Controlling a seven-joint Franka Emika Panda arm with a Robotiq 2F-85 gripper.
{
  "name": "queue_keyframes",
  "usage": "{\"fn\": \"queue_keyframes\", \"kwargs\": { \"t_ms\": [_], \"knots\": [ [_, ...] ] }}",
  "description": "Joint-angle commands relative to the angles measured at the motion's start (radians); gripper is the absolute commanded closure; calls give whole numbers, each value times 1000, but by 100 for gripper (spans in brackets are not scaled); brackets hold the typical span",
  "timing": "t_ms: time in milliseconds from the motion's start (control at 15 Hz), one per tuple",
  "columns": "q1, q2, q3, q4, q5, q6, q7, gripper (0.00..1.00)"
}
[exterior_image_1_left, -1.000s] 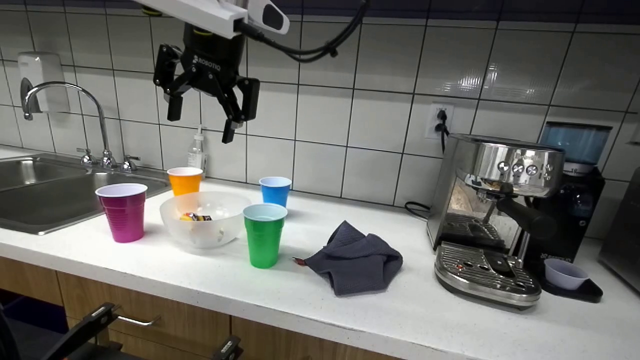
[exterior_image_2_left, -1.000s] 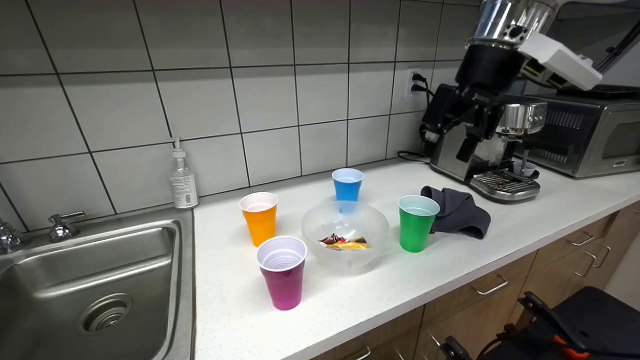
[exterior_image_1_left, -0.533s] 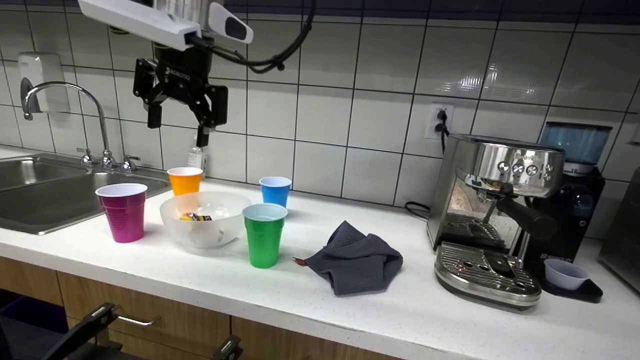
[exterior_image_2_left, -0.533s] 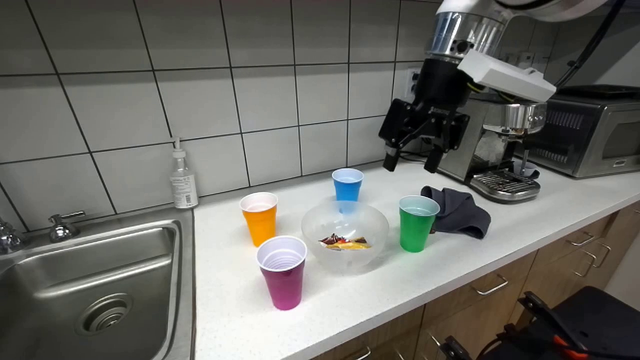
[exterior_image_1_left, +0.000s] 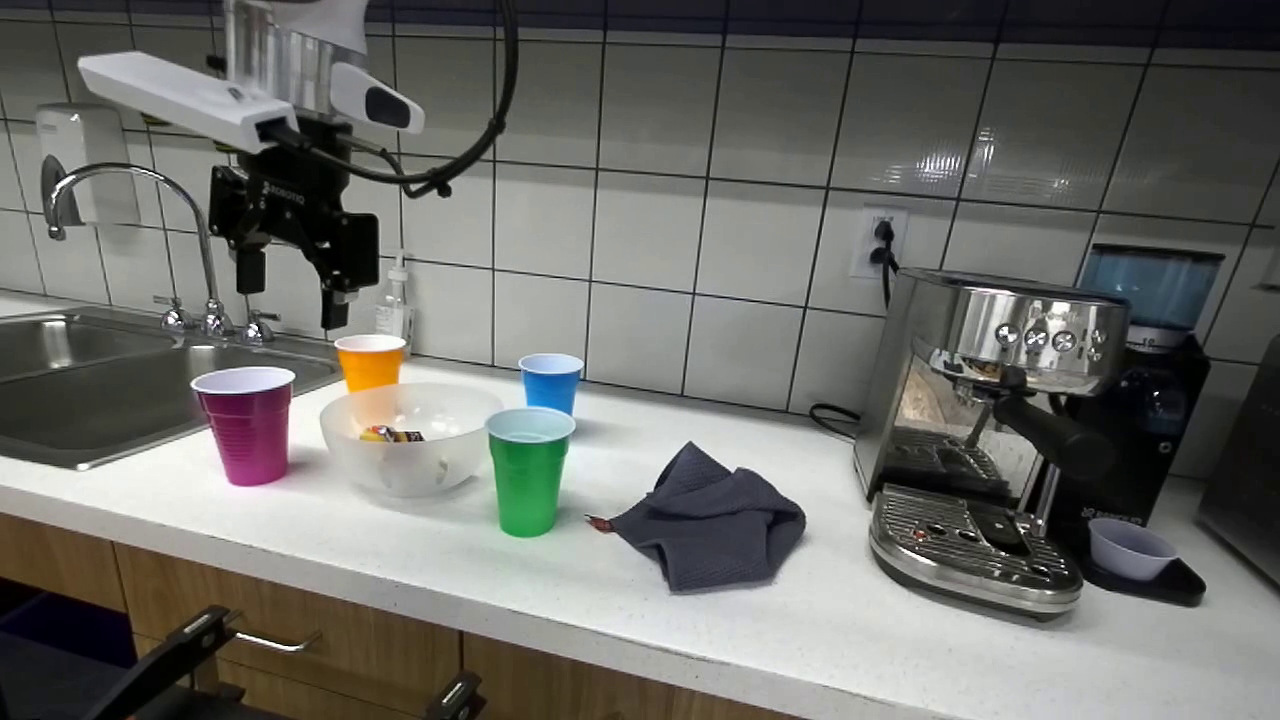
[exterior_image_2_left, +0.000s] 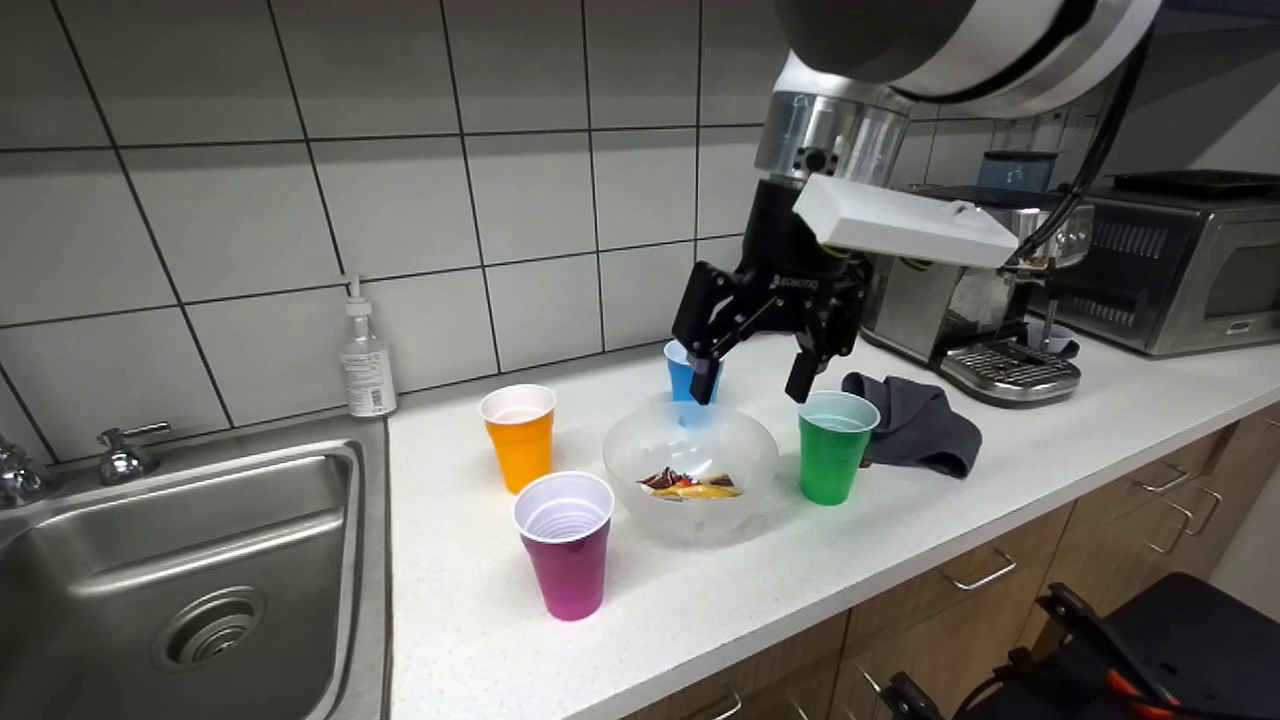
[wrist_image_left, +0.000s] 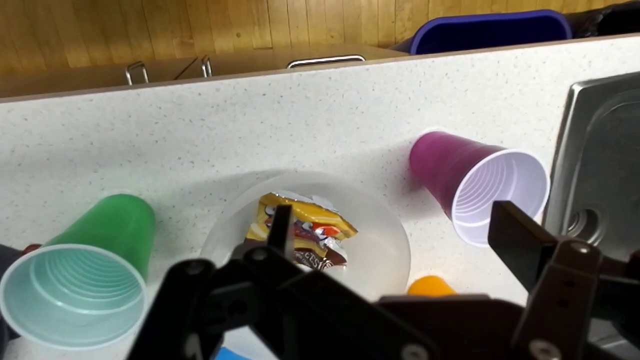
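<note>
In the wrist view, the snack packets (wrist_image_left: 315, 225) lay inside the frosted bowl (wrist_image_left: 377, 250), toward nine o'clock from the claw (wrist_image_left: 391, 210), the yellow one's long axis running from ten to four. The claw stood spread wide above the surface (wrist_image_left: 175, 130), gripping nothing.

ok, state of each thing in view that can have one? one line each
gripper: open, holding nothing
bowl: upright, uncovered
snack packets: in bowl, opened or not unclear
purple cup: upright
green cup: upright
orange cup: upright
blue cup: upright
cloth: crumpled
soap bottle: upright
tap: not running
coffee machine: handle fitted, power unclear
outlet: two plugs in
drawers: shut
</note>
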Motion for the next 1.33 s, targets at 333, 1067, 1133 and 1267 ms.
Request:
{"fn": "queue_keyframes", "kwargs": {
  "t_ms": [333,1067,1133,1267],
  "knots": [
    [66,147,47,20,91,104,50,0],
    [59,139,41,10,78,91,25,0],
    [59,139,41,10,78,92,25,0],
    [62,153,51,24,79,93,46,0]
  ]
}}
